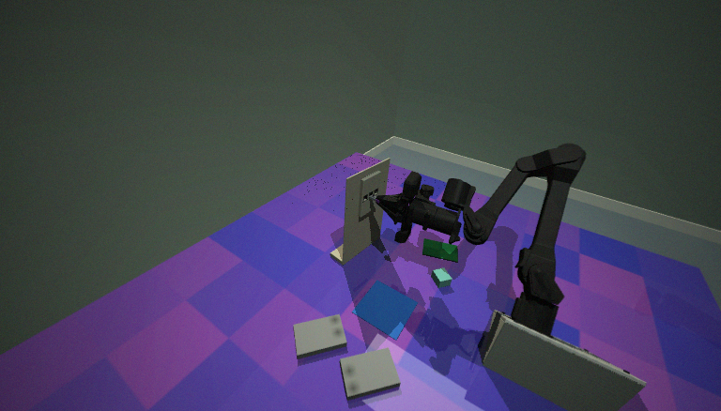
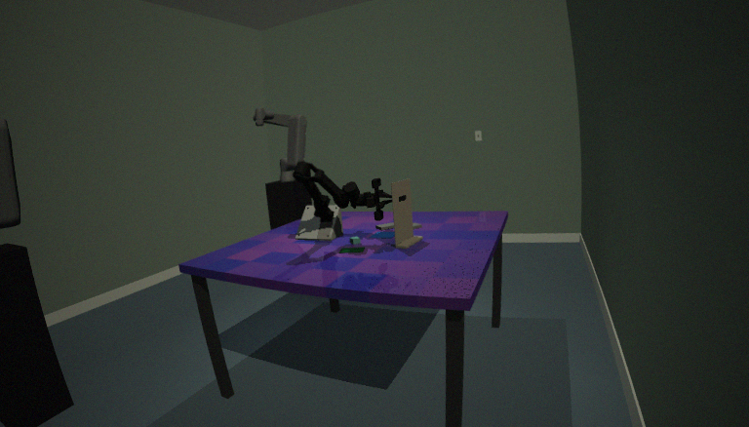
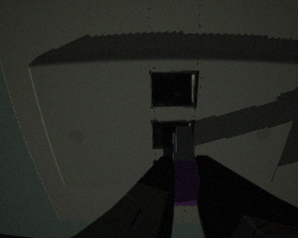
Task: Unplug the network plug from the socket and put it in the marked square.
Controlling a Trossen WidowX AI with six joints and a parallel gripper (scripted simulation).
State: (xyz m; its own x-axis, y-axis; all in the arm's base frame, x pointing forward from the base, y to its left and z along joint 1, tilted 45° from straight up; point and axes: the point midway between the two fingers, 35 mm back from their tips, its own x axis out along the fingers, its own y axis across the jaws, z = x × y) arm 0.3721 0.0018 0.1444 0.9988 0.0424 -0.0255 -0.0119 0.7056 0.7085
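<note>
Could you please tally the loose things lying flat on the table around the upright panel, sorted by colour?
Grey: 2, the slab and the second slab.
Blue: 1, the marked square.
Dark green: 1, the flat piece.
Light green: 1, the small block.
Total: 5.
The purple plug, clamped in the end effector at the panel, is not counted.

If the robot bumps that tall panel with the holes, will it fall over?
Probably not easily. The panel stands upright on a flat foot, which should steady it. It's tall and thin, though, so a hard shove up near the gripper holding the plug might tip it.
</note>
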